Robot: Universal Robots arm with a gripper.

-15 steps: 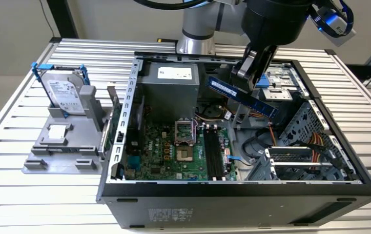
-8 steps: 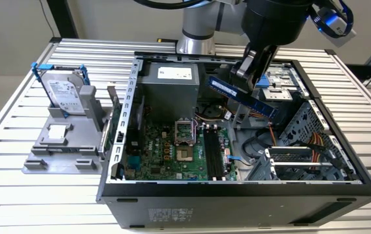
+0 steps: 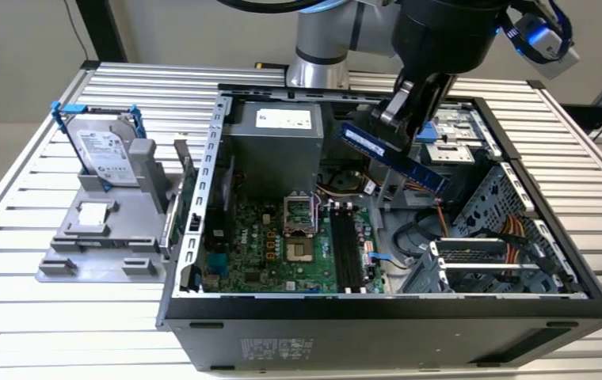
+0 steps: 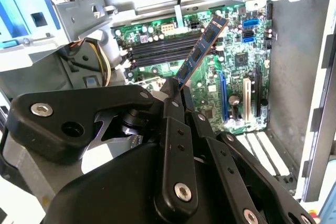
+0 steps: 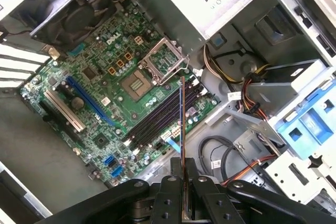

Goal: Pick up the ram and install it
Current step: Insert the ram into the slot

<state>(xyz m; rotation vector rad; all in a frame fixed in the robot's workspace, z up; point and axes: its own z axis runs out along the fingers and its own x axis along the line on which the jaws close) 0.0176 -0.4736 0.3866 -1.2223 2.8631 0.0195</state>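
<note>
— Ram (image 3: 394, 150) first: where do we see it?
— We see it pinched near its middle in the claw (image 3: 394, 117), tilted, held in the air above the open computer case (image 3: 213, 158).
— And against the green board (image 5: 105, 77)?
— In the first wrist view we see it edge-on over the long black slots (image 5: 155, 119), apart from them, not seated.
— Anything else we note?
— A hard drive (image 3: 105, 154) upright in a grey stand (image 3: 95, 237) on the bench (image 3: 26, 317), at the exterior view's left, beside the case.

Jaws matt black; ram (image 4: 202, 51) circuit board; table (image 3: 26, 317) ribbed bright metal.
</note>
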